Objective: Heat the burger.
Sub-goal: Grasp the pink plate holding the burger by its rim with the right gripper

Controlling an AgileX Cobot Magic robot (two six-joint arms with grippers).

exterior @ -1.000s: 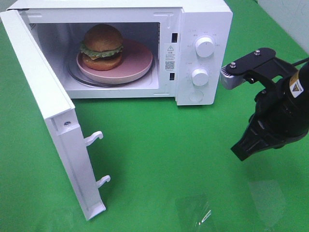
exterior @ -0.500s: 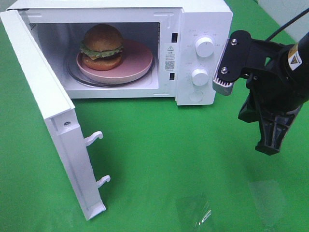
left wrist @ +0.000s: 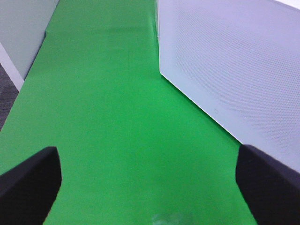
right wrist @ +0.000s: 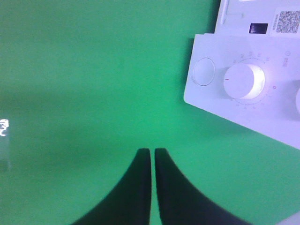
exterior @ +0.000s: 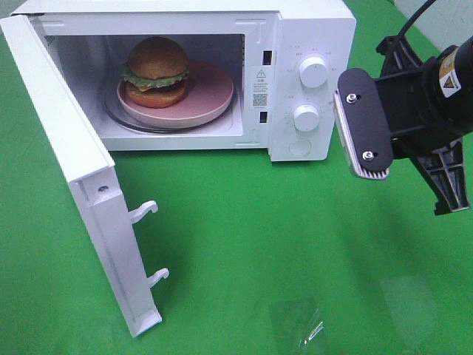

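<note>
The burger stands on a pink plate inside the white microwave, whose door hangs wide open to the left. My right gripper hovers to the right of the control panel, fingers pointing down with nothing between them. The right wrist view shows no gripper tips, only green cloth and the control panel. My left gripper is open and empty beside the microwave's side wall; it is out of the high view.
Two knobs and a round button sit on the panel. The door's latch hooks stick out over the green cloth. A clear plastic scrap lies near the front edge.
My right arm has risen and swung right, and its fingers have turned from pointing down-left to pointing almost straight down. The burger, plate and door have not moved.
</note>
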